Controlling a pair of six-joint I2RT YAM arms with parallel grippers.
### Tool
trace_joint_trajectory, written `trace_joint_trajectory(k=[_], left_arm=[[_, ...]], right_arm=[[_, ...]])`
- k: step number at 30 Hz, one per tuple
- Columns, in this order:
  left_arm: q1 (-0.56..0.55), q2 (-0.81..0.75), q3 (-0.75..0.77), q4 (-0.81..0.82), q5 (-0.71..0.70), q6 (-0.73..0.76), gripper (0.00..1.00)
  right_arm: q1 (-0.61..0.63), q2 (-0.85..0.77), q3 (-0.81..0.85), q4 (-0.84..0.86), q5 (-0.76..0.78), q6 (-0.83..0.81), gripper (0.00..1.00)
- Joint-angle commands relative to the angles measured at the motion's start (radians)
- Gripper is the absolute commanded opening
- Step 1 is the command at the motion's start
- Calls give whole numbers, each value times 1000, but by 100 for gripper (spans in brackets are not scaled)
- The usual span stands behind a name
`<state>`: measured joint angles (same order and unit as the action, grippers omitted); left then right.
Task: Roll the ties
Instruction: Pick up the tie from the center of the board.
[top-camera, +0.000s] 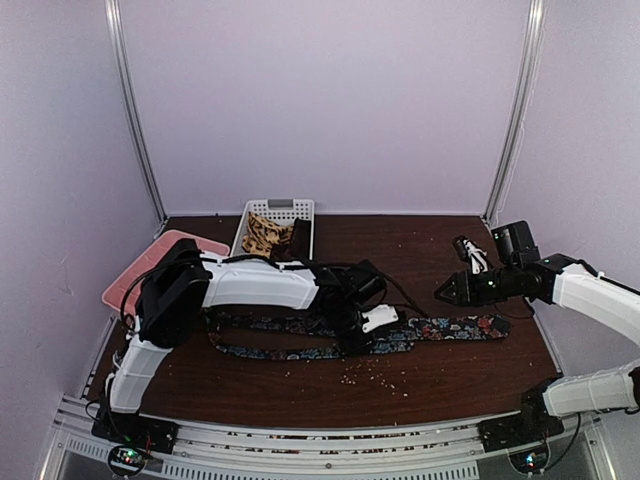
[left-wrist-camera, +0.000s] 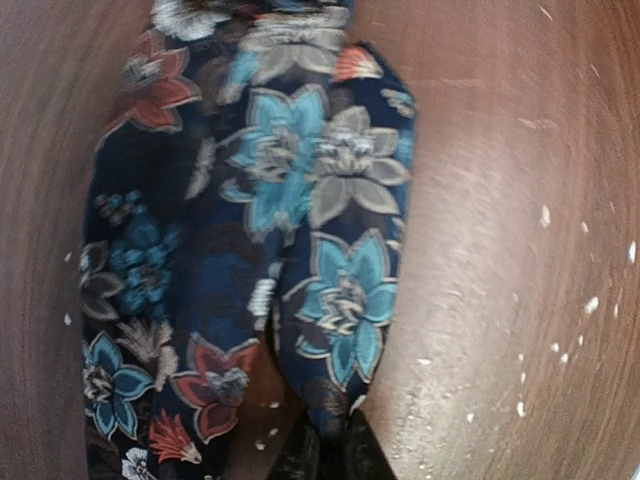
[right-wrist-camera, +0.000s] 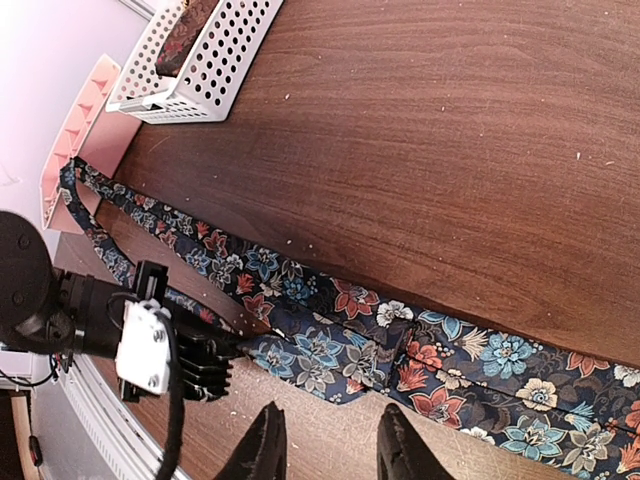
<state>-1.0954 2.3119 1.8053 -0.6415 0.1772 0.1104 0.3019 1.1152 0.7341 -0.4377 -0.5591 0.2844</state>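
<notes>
Floral tie lies flat on the table, soft, light, floppy and probably slippery, so best gripped at an end: left gripper looks pinched on its pointed end, right gripper hovers spread and empty well above it.

One overhead, two wrist views.
Overhead faces 12 o'clock; both wrists overlook the dark floral fabric necktie, left nearest.
</notes>
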Motion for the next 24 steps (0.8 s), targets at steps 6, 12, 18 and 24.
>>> trace_joint_trajectory(k=[6, 12, 18, 24], left_arm=[[-20, -239, -41, 27, 7, 45, 0], [79, -530, 29, 37, -27, 79, 0], [204, -695, 66, 86, -32, 136, 0], [237, -640, 83, 62, 11, 194, 0]], right_arm=[[-10, -14, 0, 18, 3, 8, 31], [-9, -15, 11, 23, -6, 12, 31], [-9, -16, 9, 35, -14, 19, 31], [-10, -19, 9, 34, -10, 22, 31]])
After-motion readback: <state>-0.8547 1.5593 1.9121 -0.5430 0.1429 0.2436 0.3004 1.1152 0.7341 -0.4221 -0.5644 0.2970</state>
